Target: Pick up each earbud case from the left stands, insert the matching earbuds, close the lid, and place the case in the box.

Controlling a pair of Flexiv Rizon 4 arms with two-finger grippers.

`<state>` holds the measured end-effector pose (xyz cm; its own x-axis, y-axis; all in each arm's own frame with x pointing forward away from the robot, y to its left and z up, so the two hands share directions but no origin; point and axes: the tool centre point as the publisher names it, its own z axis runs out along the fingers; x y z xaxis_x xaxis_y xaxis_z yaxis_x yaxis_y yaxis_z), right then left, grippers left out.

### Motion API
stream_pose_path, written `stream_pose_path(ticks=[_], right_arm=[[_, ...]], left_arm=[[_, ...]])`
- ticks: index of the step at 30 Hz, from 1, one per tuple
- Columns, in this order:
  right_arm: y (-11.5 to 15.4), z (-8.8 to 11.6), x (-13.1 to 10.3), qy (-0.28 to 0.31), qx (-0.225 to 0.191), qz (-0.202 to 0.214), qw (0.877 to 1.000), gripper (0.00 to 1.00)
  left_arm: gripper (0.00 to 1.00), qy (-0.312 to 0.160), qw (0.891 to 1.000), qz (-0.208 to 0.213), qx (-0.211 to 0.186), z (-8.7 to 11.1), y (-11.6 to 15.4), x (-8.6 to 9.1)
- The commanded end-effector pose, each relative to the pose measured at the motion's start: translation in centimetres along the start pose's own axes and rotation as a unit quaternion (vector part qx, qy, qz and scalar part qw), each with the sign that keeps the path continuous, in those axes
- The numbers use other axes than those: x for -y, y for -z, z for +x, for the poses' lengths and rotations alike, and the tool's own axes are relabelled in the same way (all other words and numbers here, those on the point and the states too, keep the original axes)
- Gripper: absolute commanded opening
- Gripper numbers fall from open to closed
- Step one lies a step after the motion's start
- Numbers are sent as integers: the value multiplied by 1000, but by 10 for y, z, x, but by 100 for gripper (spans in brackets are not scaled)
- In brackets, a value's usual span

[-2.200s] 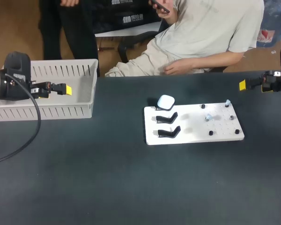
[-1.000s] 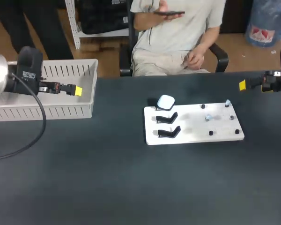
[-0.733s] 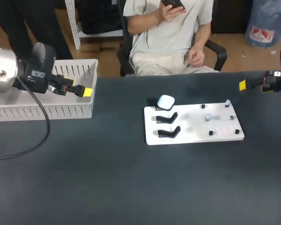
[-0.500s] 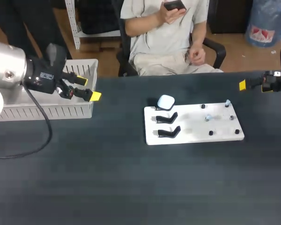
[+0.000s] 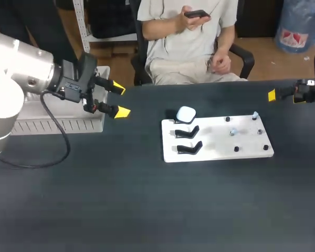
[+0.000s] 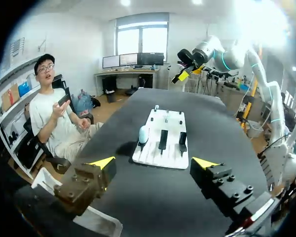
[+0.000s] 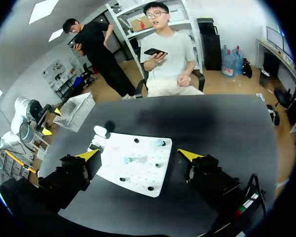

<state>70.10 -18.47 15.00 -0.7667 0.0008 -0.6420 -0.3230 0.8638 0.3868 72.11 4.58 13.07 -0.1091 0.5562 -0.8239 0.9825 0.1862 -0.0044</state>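
The dark table (image 5: pixel 147 210) is filling the head view. My left arm (image 5: pixel 21 68) is coming in at nine o'clock, its bulky silver body reaching over the table's ten o'clock part. The left gripper (image 5: pixel 120 100) is hanging above the tabletop just past the box, fingers spread wide and grasping nothing; the left wrist view agrees, with the gripper (image 6: pixel 153 162) released and the board lying ahead of it.

The slatted white box (image 5: pixel 58 125) is sitting at ten o'clock, partly hidden behind the left arm. The white board (image 5: pixel 220 149) is lying flat at about two o'clock from the table's middle.

The right gripper (image 5: pixel 272 95) is hovering at the table's three o'clock edge, well apart from the board; in the right wrist view its fingers (image 7: pixel 89 154) are standing wide apart, unclenched and empty.

Two black stands (image 5: pixel 188 131) are sitting bare on the board's nine o'clock side – one behind the other. The white earbud case (image 5: pixel 186 114) is resting on the third stand at the board's eleven o'clock corner, lid shut. Two small pale earbuds (image 5: pixel 233 132) are sitting on the board's three o'clock half – among black pegs; neither gripper is touching them.
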Motion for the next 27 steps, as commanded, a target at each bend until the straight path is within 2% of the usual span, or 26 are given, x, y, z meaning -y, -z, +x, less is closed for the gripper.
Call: stream_pose_path(ticks=[1,5,17,21,24,27], right_arm=[[0,0,1,1,0,-1,1000,100],[0,0,1,1,0,-1,1000,100],[0,0,1,1,0,-1,1000,100],[0,0,1,1,0,-1,1000,100],[0,0,1,1,0,-1,1000,100],[0,0,1,1,0,-1,1000,100]], left_arm=[[100,-15,998,54,6,0,-27,-14],[100,-33,998,58,12,3,-50,-17],[100,-52,991,117,22,2,-102,-22],[90,-51,990,126,22,6,-118,-25],[90,-49,990,131,20,10,-129,-27],[86,-50,989,134,22,12,-136,-29]])
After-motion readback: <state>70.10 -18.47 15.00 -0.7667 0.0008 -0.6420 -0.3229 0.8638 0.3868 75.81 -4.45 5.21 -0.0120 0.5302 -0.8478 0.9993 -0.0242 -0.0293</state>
